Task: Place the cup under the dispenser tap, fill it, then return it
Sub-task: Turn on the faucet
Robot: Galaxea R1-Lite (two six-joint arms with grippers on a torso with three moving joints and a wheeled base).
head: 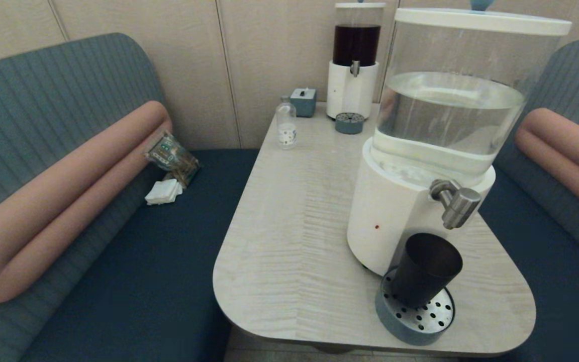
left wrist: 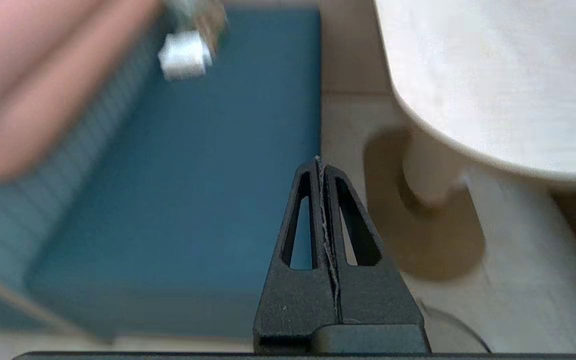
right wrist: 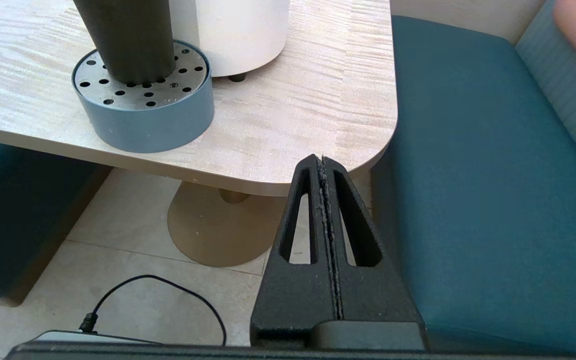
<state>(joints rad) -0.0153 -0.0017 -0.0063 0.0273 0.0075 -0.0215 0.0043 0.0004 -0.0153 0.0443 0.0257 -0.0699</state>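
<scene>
The dark tapered cup [head: 424, 270] stands upright on the round perforated drip tray [head: 415, 314], directly under the brushed-steel dispenser tap [head: 456, 202] of the large white-based dispenser [head: 395, 211] with its clear water tank. In the right wrist view the cup [right wrist: 127, 40] and the drip tray [right wrist: 144, 115] show ahead. My right gripper [right wrist: 322, 161] is shut and empty, below the table's near right corner. My left gripper [left wrist: 319, 162] is shut and empty too, low beside the table's left edge over the blue seat. Neither arm shows in the head view.
At the back of the table [head: 289, 226] stand a smaller dark-liquid dispenser [head: 355, 60], its drip tray [head: 349, 122], a small clear bottle [head: 286, 124] and a grey box [head: 303, 101]. A packet [head: 171, 157] and napkins [head: 164, 191] lie on the left bench. A cable [right wrist: 168, 290] lies on the floor.
</scene>
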